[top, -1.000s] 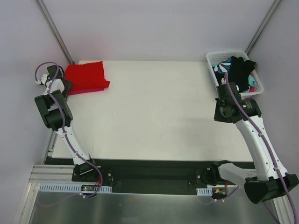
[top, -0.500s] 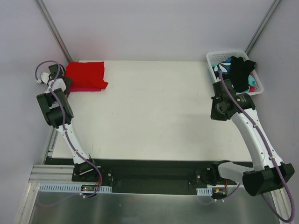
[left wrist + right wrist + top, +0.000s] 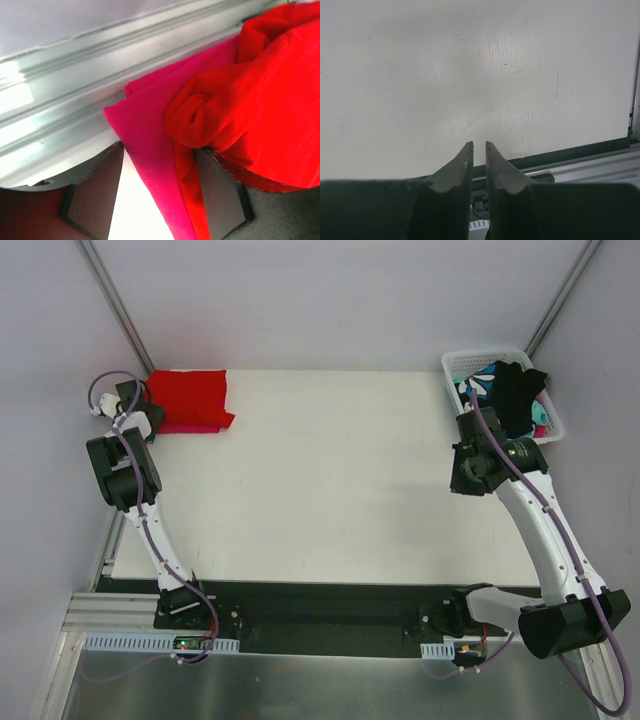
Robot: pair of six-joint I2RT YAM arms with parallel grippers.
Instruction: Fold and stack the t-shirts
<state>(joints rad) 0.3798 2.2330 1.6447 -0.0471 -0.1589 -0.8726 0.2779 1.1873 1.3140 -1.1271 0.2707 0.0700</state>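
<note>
Standing wide apart, the left jaws grip nothing. Between them lies the edge of the pink t-shirt (image 3: 150, 135), with bare surface (image 3: 330, 470) showing beside it. A rolled fold of the red t-shirt (image 3: 260, 100) rests against one finger (image 3: 222, 192). The folded red shirt lies on top of the pink one at the far left corner of the surface, just beside a metal frame rail (image 3: 60, 90).

The right jaws are barely apart, a thin slit between the tips, and hold nothing. They hang over bare surface near the right edge. Just beyond them, at the far right corner, a white basket (image 3: 455, 365) holds a black garment (image 3: 515, 395) and a teal-and-white patterned one (image 3: 478, 385).
</note>
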